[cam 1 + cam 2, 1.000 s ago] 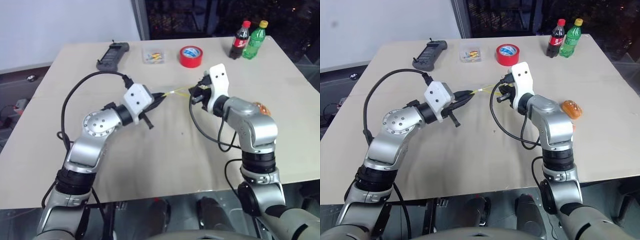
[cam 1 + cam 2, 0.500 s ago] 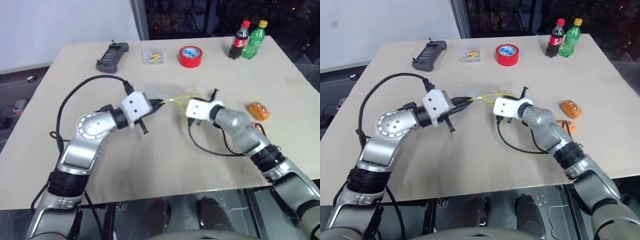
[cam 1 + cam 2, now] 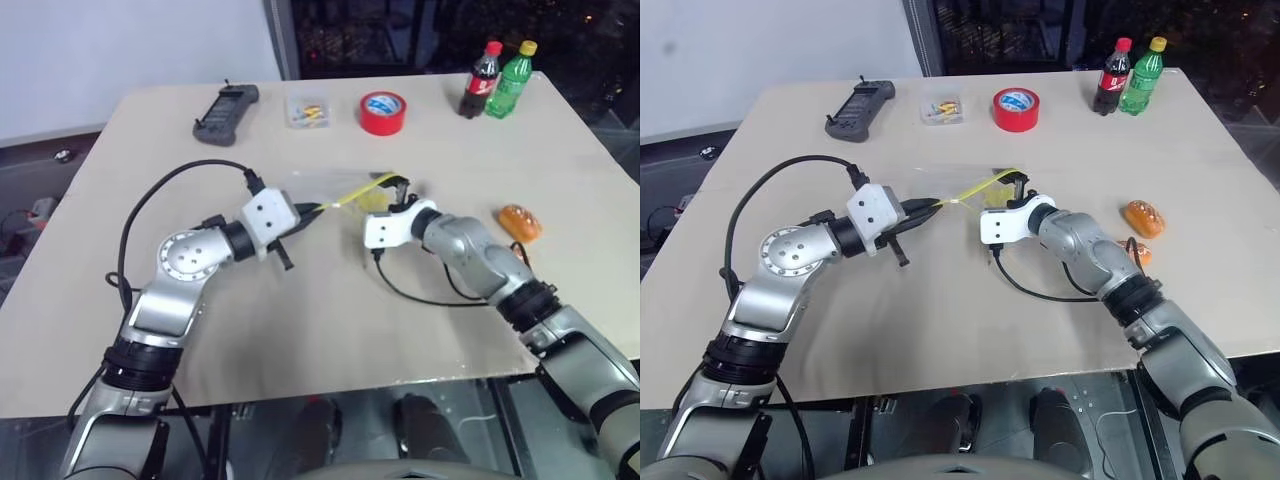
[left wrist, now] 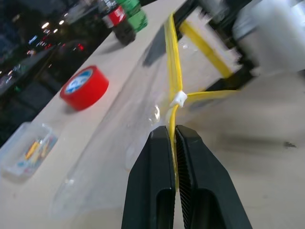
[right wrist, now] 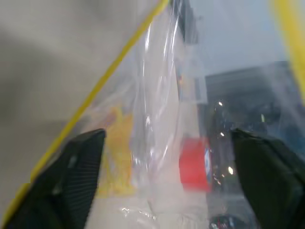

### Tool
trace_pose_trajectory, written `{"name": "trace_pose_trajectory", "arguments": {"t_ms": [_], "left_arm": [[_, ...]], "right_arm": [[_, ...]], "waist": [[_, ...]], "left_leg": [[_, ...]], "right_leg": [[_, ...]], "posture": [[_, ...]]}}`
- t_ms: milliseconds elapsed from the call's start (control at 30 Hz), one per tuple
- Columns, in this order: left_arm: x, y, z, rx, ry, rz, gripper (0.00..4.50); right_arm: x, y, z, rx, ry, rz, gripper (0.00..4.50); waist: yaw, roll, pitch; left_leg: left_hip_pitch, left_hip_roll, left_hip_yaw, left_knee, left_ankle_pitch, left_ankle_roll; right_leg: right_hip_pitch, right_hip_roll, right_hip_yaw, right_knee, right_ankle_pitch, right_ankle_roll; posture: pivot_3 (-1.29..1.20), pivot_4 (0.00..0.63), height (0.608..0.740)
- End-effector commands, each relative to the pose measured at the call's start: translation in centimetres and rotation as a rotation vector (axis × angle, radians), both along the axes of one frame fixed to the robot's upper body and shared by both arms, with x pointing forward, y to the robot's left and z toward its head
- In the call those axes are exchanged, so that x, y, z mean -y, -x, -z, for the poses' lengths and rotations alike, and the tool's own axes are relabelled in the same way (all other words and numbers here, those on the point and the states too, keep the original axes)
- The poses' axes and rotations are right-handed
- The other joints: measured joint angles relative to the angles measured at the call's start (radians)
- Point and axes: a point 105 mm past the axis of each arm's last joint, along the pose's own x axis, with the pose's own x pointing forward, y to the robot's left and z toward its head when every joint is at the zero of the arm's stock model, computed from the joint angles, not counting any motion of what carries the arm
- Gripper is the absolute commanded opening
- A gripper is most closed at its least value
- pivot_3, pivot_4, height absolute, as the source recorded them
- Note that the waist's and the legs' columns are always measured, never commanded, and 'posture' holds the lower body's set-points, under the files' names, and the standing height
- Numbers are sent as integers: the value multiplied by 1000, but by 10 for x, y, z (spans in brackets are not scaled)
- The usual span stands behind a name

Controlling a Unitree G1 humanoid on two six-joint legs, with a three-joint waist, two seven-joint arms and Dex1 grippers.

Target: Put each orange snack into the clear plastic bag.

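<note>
Left gripper [image 4: 172, 138] pinching clear plastic bag [image 4: 143, 105] seal, right gripper [image 5: 167, 176] fingers spread wide around bag mouth.

Even overhead light is brightening the table [image 3: 560, 180], while motion blur is smearing the bag [image 5: 157, 119] in the right wrist view.

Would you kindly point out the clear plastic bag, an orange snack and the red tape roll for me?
clear plastic bag [image 4: 172, 67], left wrist view, on its yellow seal strip.
orange snack [image 3: 1143, 217], right eye view, on its glossy top.
red tape roll [image 3: 382, 113], left eye view, on its outer side.
</note>
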Motion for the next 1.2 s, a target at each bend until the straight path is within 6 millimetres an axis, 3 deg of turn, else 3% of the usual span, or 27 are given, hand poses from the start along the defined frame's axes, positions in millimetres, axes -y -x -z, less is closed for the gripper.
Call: {"name": "trace_pose_trajectory", "arguments": {"t_ms": [33,267,333,433,500,600,767,900,1200], "left_arm": [[-11,-10,-13,50,19,-83,0],[-6,-22,-19,58,55,-93,0],[-5,-23,-19,58,54,-84,0],[-7,-27,-22,57,61,-81,0],[-8,-29,-23,57,65,-80,0],[-5,-28,-24,50,81,-59,0],[-4,-23,-21,23,75,-23,0],[-3,-22,-21,20,77,-20,0],[-10,-9,-21,17,85,-37,0]], "right_arm": [[23,6,-22,-99,-131,61,4379],[70,36,-53,-297,-476,175,4379],[89,44,-49,-375,-579,248,4379],[145,59,-25,-432,-643,474,4379],[164,68,-14,-474,-679,548,4379],[170,79,-6,-525,-722,543,4379],[178,95,8,-555,-561,496,4379],[187,90,13,-584,-465,462,4379],[213,78,38,-776,-464,443,4379]], "waist": [[2,0,0],[9,0,0],[9,0,0],[22,0,0],[29,0,0],[24,0,0],[27,0,0],[26,0,0],[28,0,0]], "left_leg": [[0,0,0,0,0,0],[0,0,-1,1,0,0],[0,0,-1,1,0,0],[0,0,-1,1,0,0],[0,-1,-1,1,0,0],[1,-1,0,1,0,0],[1,0,0,1,0,0],[3,-1,1,2,0,1],[3,0,0,2,0,1]], "right_leg": [[0,0,0,0,0,0],[1,0,-1,0,0,0],[2,0,-1,0,0,0],[2,-1,-1,0,0,0],[2,-1,-1,0,0,0],[2,-2,0,1,0,0],[2,-4,-1,0,0,0],[5,-4,-1,0,0,1],[6,-4,-1,-1,0,1]], "posture": [[0,150,740],[0,150,740],[0,150,740],[0,150,740],[0,150,740],[0,150,740],[0,150,740],[0,150,740],[0,150,740]]}}
